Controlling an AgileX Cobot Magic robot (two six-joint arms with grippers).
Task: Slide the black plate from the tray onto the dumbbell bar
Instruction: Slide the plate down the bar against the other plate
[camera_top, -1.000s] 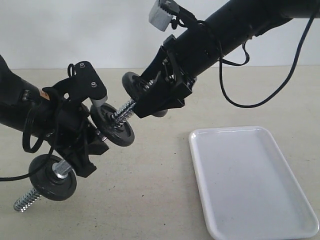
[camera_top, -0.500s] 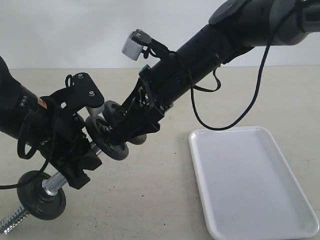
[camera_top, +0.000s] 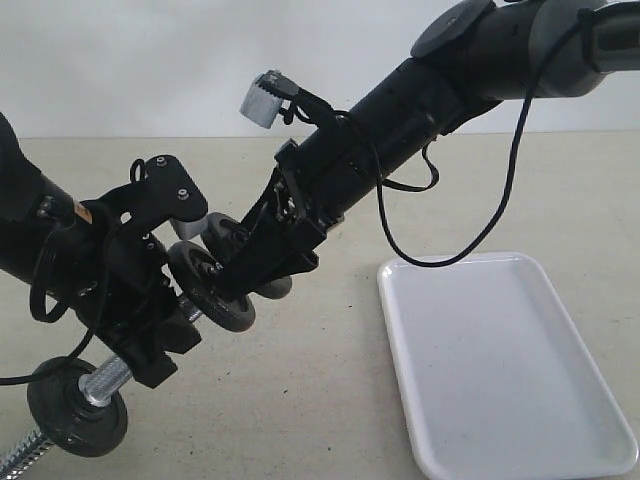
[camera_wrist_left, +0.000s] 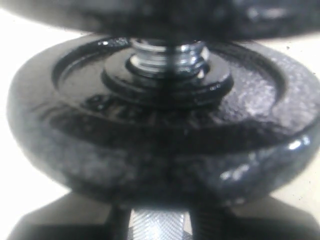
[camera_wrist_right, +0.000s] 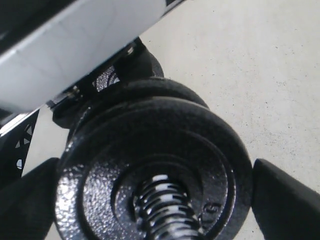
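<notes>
Nearest, over the left side of the table (camera_top: 330, 400), the dumbbell bar (camera_top: 103, 380) slants from its threaded tip up and away to the right. It carries a lone disc (camera_top: 75, 412) low down. The white tray (camera_top: 500, 370) lies on the near right, well apart from the bar.

Just past the lone disc, the left hand (camera_top: 165, 310) reaches in from the left. It is clenched on the bar's knurled middle.

Beyond it a second disc (camera_top: 208, 288) sits on the bar. The black plate (camera_top: 226, 233) is threaded on directly behind, just beside that disc. The left wrist view shows a small gap between the two.

The right hand (camera_top: 245, 258) angles steeply down from the far right. It grasps the black plate, with its fingers (camera_wrist_right: 290, 195) on opposite sides of the rim. The bar's coarse thread pokes through the plate's centre hole.

Behind, the right arm (camera_top: 420, 100) rises to the far upper right. A black cable (camera_top: 500, 190) loops beneath it, hanging above the tray's far edge.
</notes>
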